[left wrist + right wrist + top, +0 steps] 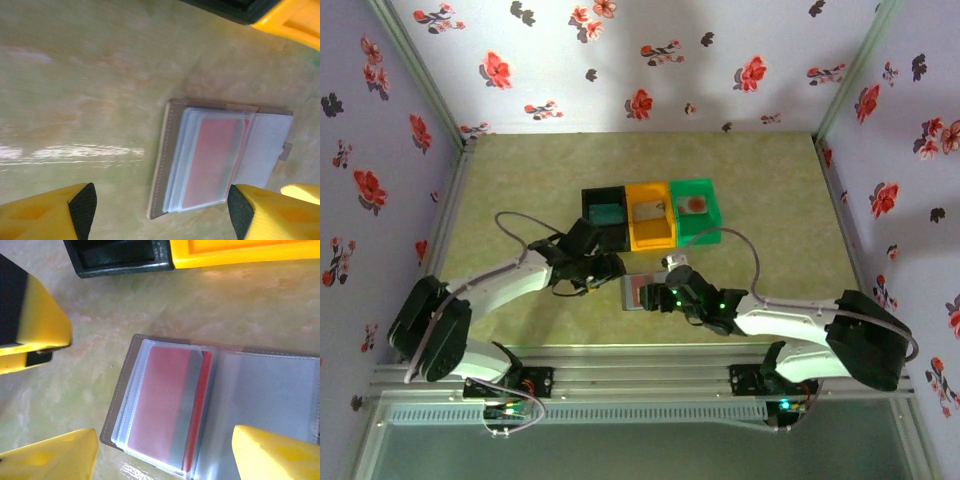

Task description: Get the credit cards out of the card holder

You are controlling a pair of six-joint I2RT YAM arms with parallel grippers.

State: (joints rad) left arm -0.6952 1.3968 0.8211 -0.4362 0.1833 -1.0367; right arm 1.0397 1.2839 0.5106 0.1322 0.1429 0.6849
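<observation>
my left hand (160,210) was spread wide above the tabletop (75,75), my right hand (165,455) spread wide too, card holder (225,385) lay open flat between them, red credit card (160,410) sat in its clear sleeve, three coloured bins (650,186) at its 12 o'clock

Card holder (642,292) lies opened flat at the table (520,200) centre. At its 12 o'clock, a row of black bin (605,215), orange bin (651,215) and green bin (695,210) walls off approach, leaving a narrow bare strip between. Left gripper (605,268) stands just beside it at 10 o'clock, jaws spread. Right gripper (670,288) and its arm block 3 to 4 o'clock, jaws spread. The 6 o'clock side is bare tabletop.
</observation>
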